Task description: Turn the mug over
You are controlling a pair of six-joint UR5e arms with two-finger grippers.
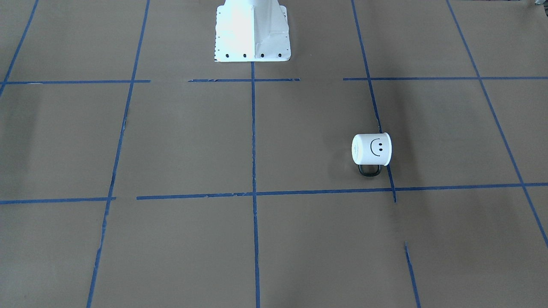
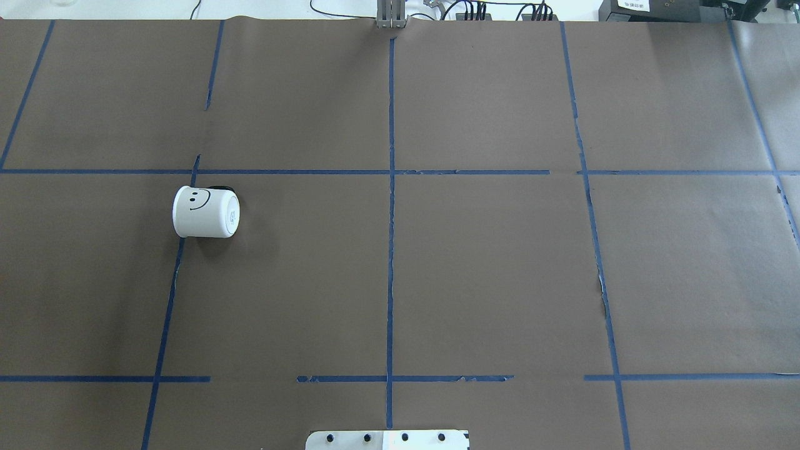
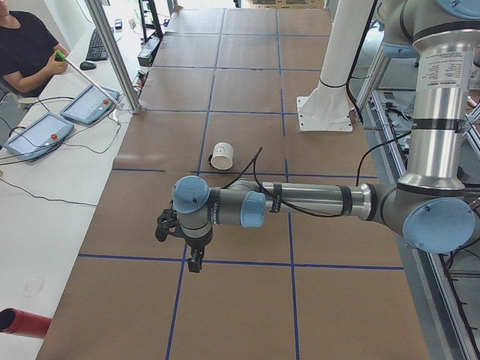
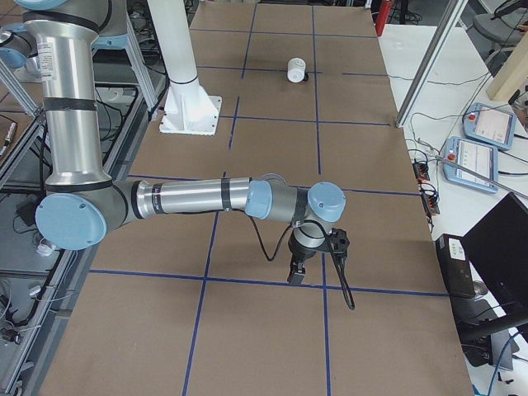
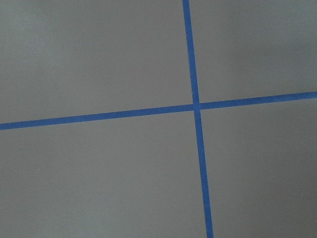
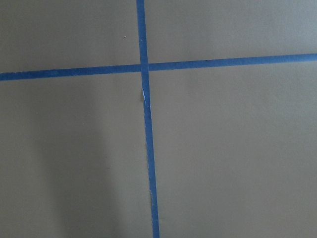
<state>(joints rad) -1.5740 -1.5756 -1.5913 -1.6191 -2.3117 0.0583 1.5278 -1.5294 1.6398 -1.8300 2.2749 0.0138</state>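
The mug (image 1: 371, 149) lies on its side on the brown bench (image 1: 171, 141), on the robot's left half, across a blue tape line (image 1: 376, 115). Smiley faces up; handle rests on the bench on the operators' side. The left pincer (image 3: 194, 262) hangs over the bench, well apart from the mug. The right pincer (image 4: 294, 276) hangs much farther off. Cannot tell how wide either pincer is.

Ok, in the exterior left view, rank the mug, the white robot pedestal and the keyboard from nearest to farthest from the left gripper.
From the left gripper:
1. mug, lying on its side a little way beyond the gripper.
2. white pedestal, farther on, toward the robot's side.
3. keyboard, farthest, at the view's upper left on the operators' side.
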